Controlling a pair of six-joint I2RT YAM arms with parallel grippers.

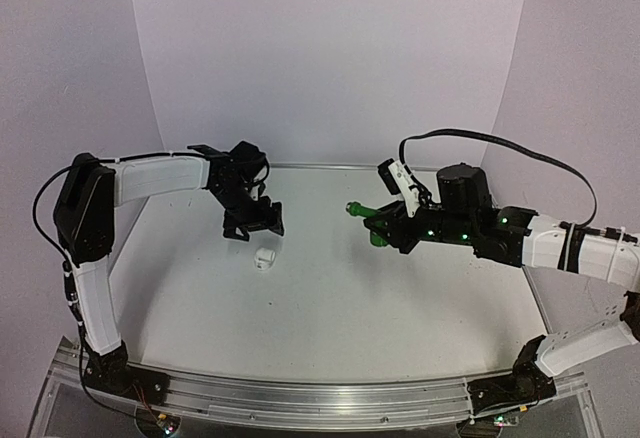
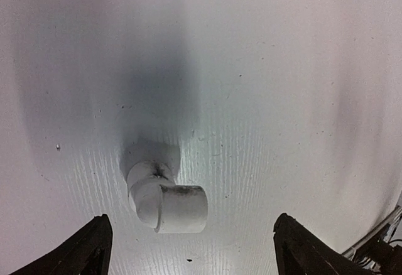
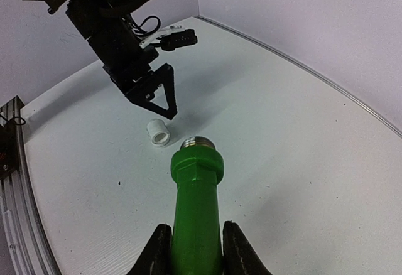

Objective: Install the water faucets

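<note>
A green tap (image 3: 196, 212) with a silvery threaded end (image 3: 198, 142) is held above the table, and my right gripper (image 3: 195, 250) is shut on its stem. In the top view the tap (image 1: 368, 220) sticks out leftward from the right gripper (image 1: 392, 228). The white fitting (image 1: 265, 258) lies on the table, an elbow-shaped piece (image 2: 164, 201) in the left wrist view. My left gripper (image 1: 252, 226) hovers just above and behind it, open, its fingertips (image 2: 94, 247) wide apart either side of the fitting. The right wrist view also shows the fitting (image 3: 157, 132) below the left gripper (image 3: 157, 99).
The white table (image 1: 400, 298) has a metal rail (image 1: 300, 398) along its near edge and white walls behind and at both sides. A black cable (image 1: 500, 143) loops over the right arm.
</note>
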